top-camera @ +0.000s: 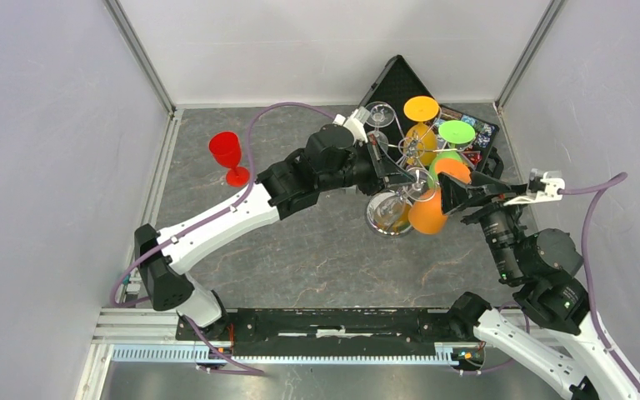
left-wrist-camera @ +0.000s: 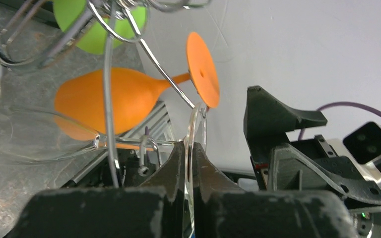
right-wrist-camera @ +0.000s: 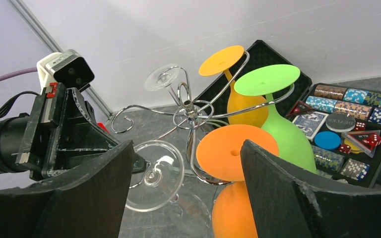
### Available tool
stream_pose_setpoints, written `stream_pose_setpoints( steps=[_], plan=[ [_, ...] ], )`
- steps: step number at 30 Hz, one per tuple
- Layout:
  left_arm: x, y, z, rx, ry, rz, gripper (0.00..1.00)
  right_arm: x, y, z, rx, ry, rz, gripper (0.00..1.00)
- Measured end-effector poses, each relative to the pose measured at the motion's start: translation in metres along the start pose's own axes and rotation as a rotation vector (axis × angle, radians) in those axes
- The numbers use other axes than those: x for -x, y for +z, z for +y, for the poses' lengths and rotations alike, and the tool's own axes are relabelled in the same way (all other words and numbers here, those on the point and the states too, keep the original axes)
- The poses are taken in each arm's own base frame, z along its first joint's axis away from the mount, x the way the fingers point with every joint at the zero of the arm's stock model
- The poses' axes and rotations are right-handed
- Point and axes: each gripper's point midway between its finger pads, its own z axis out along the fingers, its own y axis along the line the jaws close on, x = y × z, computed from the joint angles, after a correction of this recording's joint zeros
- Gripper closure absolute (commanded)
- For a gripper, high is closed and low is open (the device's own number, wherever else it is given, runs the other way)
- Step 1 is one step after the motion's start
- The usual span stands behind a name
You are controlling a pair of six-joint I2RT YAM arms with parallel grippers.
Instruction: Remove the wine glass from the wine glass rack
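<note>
If I drag this clear wine glass sideways instead of out along the wire, its stem will catch in the curled arm and tip the whole wine glass rack. And that rack, toward the far right corner of the table, just ahead of the black case, is loaded! The orange glass hangs just beside mine, and one bump sets it swinging. Slippage worries me too: my left gripper is clenched on nothing more than the thin edge of the glass's foot, fingers nearly together, a smooth, slim purchase. My right gripper is spread wide, fingers open toward the clear glass's foot. It's holding nothing, and I can't see it touching anything.
</note>
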Motion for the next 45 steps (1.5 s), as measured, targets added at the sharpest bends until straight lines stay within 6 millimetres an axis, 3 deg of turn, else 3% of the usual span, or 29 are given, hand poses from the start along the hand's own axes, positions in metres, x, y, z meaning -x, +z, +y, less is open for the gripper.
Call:
stream_pose_setpoints(
  steps=[7, 13, 18, 20, 23, 28, 31, 38, 42, 45],
  plan=[
    [-0.013, -0.015, -0.020, -0.076, 0.011, 0.059, 0.98, 0.011, -0.011, -0.002, 0.025, 0.032, -0.049, 0.09],
    [-0.021, -0.054, -0.040, -0.157, 0.009, 0.051, 0.98, 0.026, -0.030, 0.006, 0.142, 0.028, -0.145, 0.05],
    [-0.035, -0.079, -0.047, -0.215, -0.018, 0.075, 0.98, 0.031, -0.048, 0.028, 0.326, -0.083, -0.204, 0.03],
    [-0.039, -0.087, -0.043, -0.215, -0.029, 0.078, 0.98, 0.029, -0.055, 0.046, 0.448, -0.154, -0.212, 0.03],
    [-0.041, -0.100, -0.041, -0.222, -0.035, 0.076, 0.98, 0.015, -0.058, 0.074, 0.613, -0.251, -0.185, 0.03],
    [-0.040, -0.124, -0.034, -0.195, -0.026, 0.055, 0.98, -0.030, -0.049, 0.124, 0.892, -0.330, -0.068, 0.02],
    [-0.036, -0.135, -0.031, -0.194, -0.032, 0.037, 0.98, -0.044, -0.052, 0.136, 0.980, -0.342, -0.050, 0.03],
    [-0.022, -0.176, -0.051, -0.281, -0.018, -0.033, 0.98, -0.071, -0.056, 0.158, 1.156, -0.348, 0.017, 0.02],
    [-0.019, -0.183, -0.054, -0.296, -0.016, -0.046, 0.98, -0.072, -0.058, 0.166, 1.209, -0.346, 0.003, 0.04],
    [-0.019, -0.181, -0.053, -0.292, -0.017, -0.042, 0.98, -0.067, -0.057, 0.171, 1.230, -0.343, -0.031, 0.13]
  ],
)
